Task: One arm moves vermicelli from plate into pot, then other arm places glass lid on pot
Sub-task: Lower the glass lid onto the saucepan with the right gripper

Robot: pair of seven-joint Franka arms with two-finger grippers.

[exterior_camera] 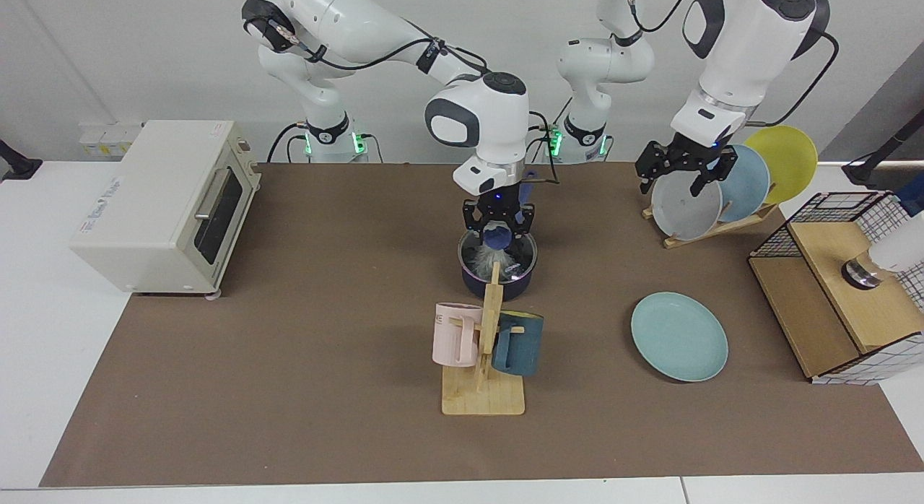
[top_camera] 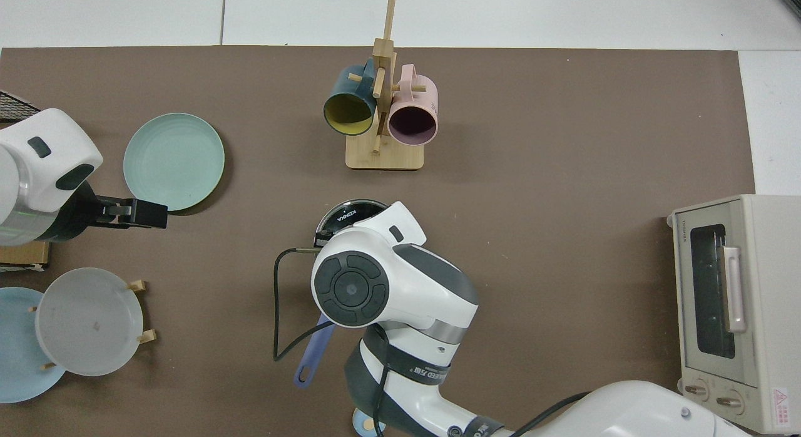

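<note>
My right gripper (exterior_camera: 498, 233), at the frame's middle, pinches the blue knob of the round glass lid (exterior_camera: 514, 262) on the small dark pot (exterior_camera: 498, 284). I should set it flat before letting go. White vermicelli (exterior_camera: 482, 257) sits inside. One teal plate (exterior_camera: 678, 336) lies empty. My left gripper (exterior_camera: 678, 173) waits, fingers apart.

My work surface: a white table (exterior_camera: 43, 345) covered by a brown mat (exterior_camera: 289, 388). Directly on the mat: 1 pot (exterior_camera: 514, 281), 1 teal plate (exterior_camera: 679, 336), 1 wooden mug stand (exterior_camera: 483, 396), 1 plate rack (exterior_camera: 711, 231), 1 wire-framed wooden box (exterior_camera: 830, 309). The toaster oven (exterior_camera: 159, 201) straddles the mat's edge.
</note>
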